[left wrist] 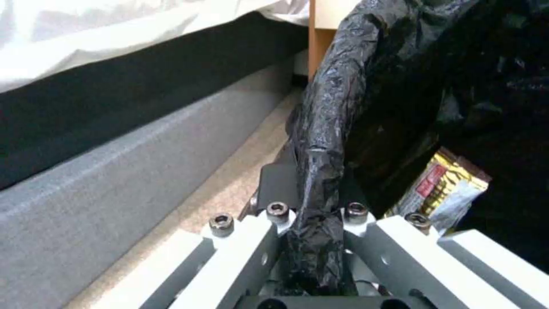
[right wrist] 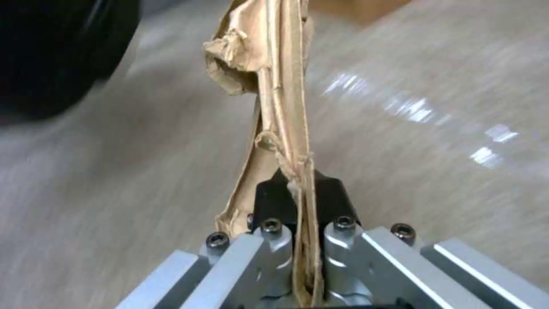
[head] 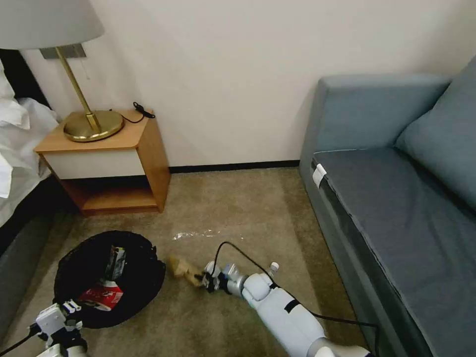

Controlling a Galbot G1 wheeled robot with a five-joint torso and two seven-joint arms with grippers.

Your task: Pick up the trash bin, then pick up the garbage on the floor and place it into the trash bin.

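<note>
The trash bin, lined with a black bag, is at the lower left over the carpet. My left gripper is shut on its near rim; the left wrist view shows the bag rim pinched in the left gripper. Inside lie a red-and-white packet and a gold-and-dark wrapper, also visible as the wrapper. My right gripper is shut on the crumpled tan paper, just right of the bin. The paper sticks out beyond the right gripper. A small white-capped bottle stands behind the right arm.
A wooden nightstand with a brass lamp stands at the back left, beside the bed. A blue-grey sofa fills the right side. A clear shiny film lies on the carpet beyond the paper.
</note>
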